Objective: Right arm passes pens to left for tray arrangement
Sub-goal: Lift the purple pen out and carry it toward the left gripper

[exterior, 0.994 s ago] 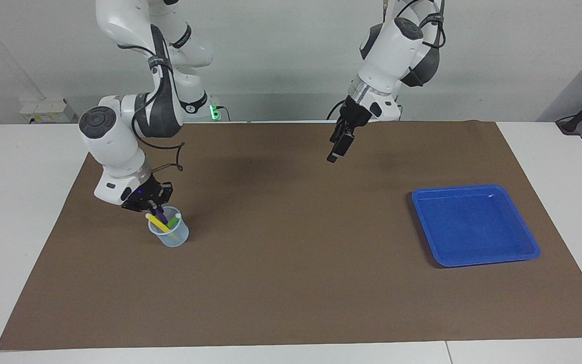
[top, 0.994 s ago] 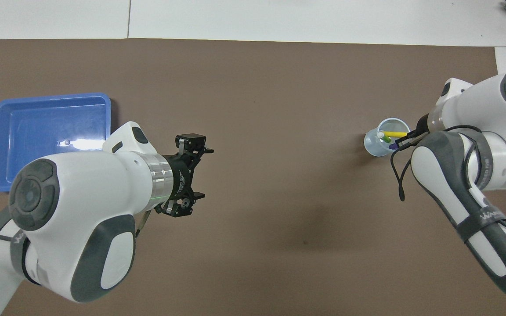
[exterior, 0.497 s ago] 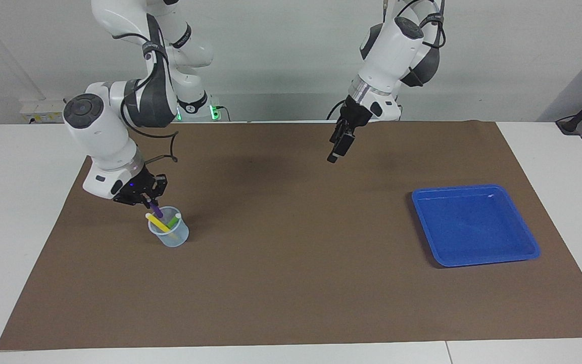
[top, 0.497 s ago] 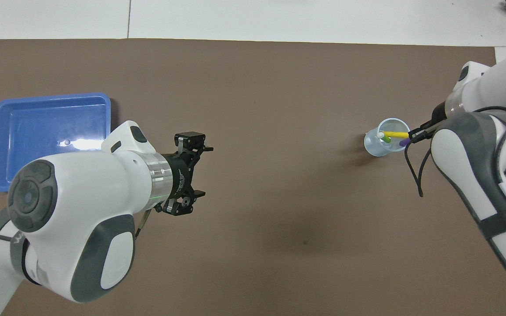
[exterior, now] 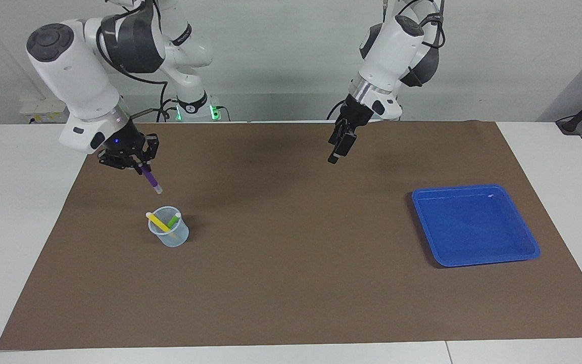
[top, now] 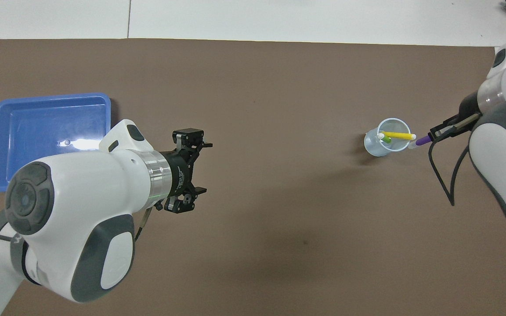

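Lifted my right gripper [exterior: 139, 166] up out of the cup [exterior: 169, 233] since a sec ago, fingers pinched shut on the purple pen [exterior: 151, 180] w/ tip dangling clear of the rim so it won't snag. Yellow pen [exterior: 158, 223] + green pen [exterior: 173, 221] sit in the cup. Left gripper [exterior: 339, 146] waits mid-worktop, fingers wide open, ready for the handoff. Blue tray [exterior: 529, 251] sits at the left arm's end.

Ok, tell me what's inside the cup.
The cup holds the yellow pen and the green pen, leaning out over its rim. Their lower ends blur behind the translucent wall.
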Controlling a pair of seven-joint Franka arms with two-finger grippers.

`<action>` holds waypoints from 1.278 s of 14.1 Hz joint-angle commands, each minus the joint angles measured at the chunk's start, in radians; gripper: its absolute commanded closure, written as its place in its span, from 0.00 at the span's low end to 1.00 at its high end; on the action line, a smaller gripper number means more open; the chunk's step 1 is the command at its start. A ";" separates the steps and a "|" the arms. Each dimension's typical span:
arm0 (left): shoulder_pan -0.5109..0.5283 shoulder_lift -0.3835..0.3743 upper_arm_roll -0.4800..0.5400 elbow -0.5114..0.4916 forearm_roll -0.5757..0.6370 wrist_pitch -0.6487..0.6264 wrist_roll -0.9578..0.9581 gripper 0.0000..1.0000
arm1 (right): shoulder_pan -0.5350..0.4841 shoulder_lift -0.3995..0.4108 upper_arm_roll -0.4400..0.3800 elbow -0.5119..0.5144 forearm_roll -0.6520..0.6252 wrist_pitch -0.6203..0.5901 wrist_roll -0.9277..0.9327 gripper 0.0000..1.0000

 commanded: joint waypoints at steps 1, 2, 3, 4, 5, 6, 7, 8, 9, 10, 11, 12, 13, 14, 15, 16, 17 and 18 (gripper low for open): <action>-0.025 -0.022 0.012 -0.030 -0.022 0.034 -0.021 0.00 | -0.013 -0.005 0.004 0.010 0.098 -0.030 0.076 1.00; -0.027 -0.020 0.012 -0.028 -0.022 0.042 -0.038 0.00 | -0.006 -0.005 0.007 0.008 0.127 -0.030 0.121 1.00; -0.027 -0.019 0.010 -0.028 -0.026 0.056 -0.047 0.00 | -0.003 -0.009 0.009 -0.007 0.174 -0.026 0.177 1.00; -0.028 -0.019 0.010 -0.028 -0.049 0.060 -0.055 0.00 | -0.001 -0.018 0.010 -0.026 0.225 -0.016 0.237 1.00; -0.028 -0.019 0.010 -0.028 -0.075 0.062 -0.058 0.00 | 0.016 -0.025 0.013 -0.042 0.251 -0.006 0.293 1.00; -0.028 -0.019 0.010 -0.028 -0.088 0.062 -0.058 0.00 | 0.040 -0.025 0.013 -0.050 0.264 0.004 0.334 1.00; -0.040 -0.019 0.010 -0.031 -0.088 0.064 -0.058 0.00 | 0.057 -0.026 0.013 -0.058 0.264 0.008 0.362 1.00; -0.054 -0.020 0.012 -0.031 -0.089 0.065 -0.058 0.00 | 0.080 -0.023 0.013 -0.066 0.271 0.014 0.382 1.00; -0.054 -0.020 0.012 -0.030 -0.089 0.065 -0.060 0.00 | 0.088 -0.023 0.015 -0.085 0.293 0.017 0.390 1.00; -0.056 -0.019 0.012 -0.028 -0.089 0.065 -0.070 0.00 | 0.089 -0.025 0.013 -0.104 0.343 0.022 0.405 1.00; -0.057 -0.019 0.010 -0.028 -0.091 0.071 -0.093 0.00 | 0.089 -0.025 0.013 -0.121 0.391 0.027 0.452 1.00; -0.073 -0.019 0.010 -0.034 -0.103 0.105 -0.097 0.00 | 0.101 -0.023 0.013 -0.130 0.414 0.040 0.504 1.00; -0.111 -0.016 0.010 -0.039 -0.123 0.166 -0.101 0.00 | 0.126 -0.020 0.015 -0.136 0.426 0.071 0.547 1.00; -0.126 0.001 0.010 -0.039 -0.132 0.213 -0.129 0.00 | 0.149 -0.015 0.015 -0.148 0.434 0.099 0.581 1.00; -0.139 0.020 0.010 -0.031 -0.132 0.238 -0.182 0.00 | 0.178 -0.009 0.015 -0.158 0.454 0.129 0.622 1.00; -0.160 0.021 0.010 -0.030 -0.132 0.248 -0.211 0.00 | 0.203 -0.003 0.013 -0.167 0.478 0.163 0.659 1.00; -0.177 0.029 0.010 -0.030 -0.132 0.255 -0.224 0.00 | 0.215 0.006 0.013 -0.171 0.498 0.188 0.679 1.00; -0.194 0.044 0.012 -0.028 -0.132 0.269 -0.236 0.00 | 0.224 0.012 0.013 -0.171 0.515 0.197 0.690 1.00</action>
